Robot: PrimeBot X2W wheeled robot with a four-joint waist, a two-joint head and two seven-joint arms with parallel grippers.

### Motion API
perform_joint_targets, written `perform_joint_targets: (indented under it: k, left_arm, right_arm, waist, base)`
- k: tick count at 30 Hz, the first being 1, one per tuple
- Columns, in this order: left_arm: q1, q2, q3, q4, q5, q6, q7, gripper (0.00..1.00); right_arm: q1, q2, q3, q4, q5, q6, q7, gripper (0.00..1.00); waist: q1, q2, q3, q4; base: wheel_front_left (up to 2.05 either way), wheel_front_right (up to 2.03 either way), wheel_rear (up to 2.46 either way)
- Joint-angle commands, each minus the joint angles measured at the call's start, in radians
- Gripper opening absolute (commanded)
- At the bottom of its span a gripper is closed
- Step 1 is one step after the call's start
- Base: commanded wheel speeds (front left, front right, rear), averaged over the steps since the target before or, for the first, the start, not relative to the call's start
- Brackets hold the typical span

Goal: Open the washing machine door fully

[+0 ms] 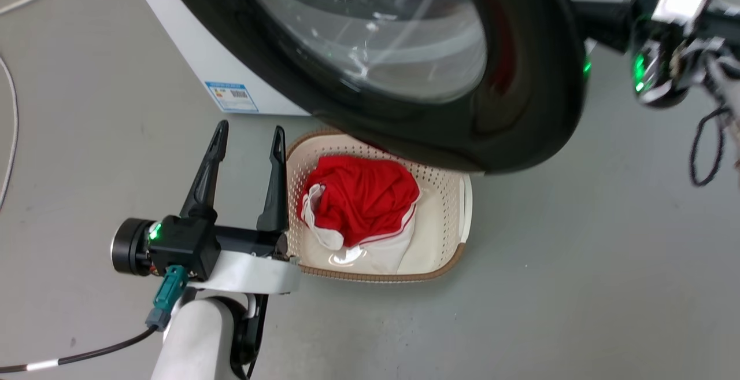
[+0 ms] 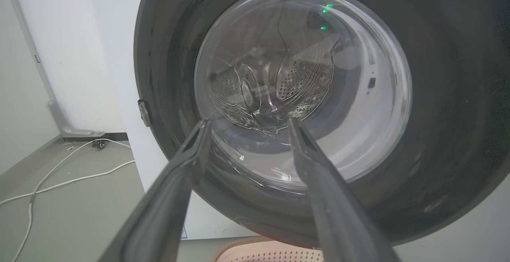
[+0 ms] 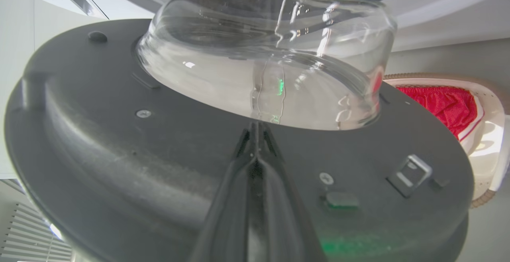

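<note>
My right hand, clenched on nothing, points at the inner face of the part-open door across the frame's middle, seemingly touching it, so I judge the outward push falls to it, not my released left hand at lower left.

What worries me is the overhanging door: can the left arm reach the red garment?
Probably yes: the left gripper, jaws open, sits beside the white perforated basket, whose red cloth garment lies uncovered; the round glossy black door overhangs only its far end.
</note>
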Motion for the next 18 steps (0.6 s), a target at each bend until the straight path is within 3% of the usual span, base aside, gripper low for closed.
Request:
perform_joint_targets:
  k: [1, 18]
  left_arm:
    - [0.019, -0.001, 0.002, 0.003, 0.008, 0.003, -0.003, 1.0]
    - [0.131, 0.006, 0.013, 0.051, 0.034, -0.01, -0.003, 1.0]
  right_arm:
    - [0.047, 0.017, 0.009, -0.024, 0.01, 0.0, 0.008, 0.0]
    - [0.322, 0.077, 0.062, -0.208, 0.085, 0.0, 0.005, 0.0]
  waist:
    - [0.0, 0.0, -0.031, -0.013]
    - [0.0, 0.0, -0.173, -0.017]
  base:
    - [0.0, 0.0, 0.0]
    - [0.0, 0.0, 0.0]
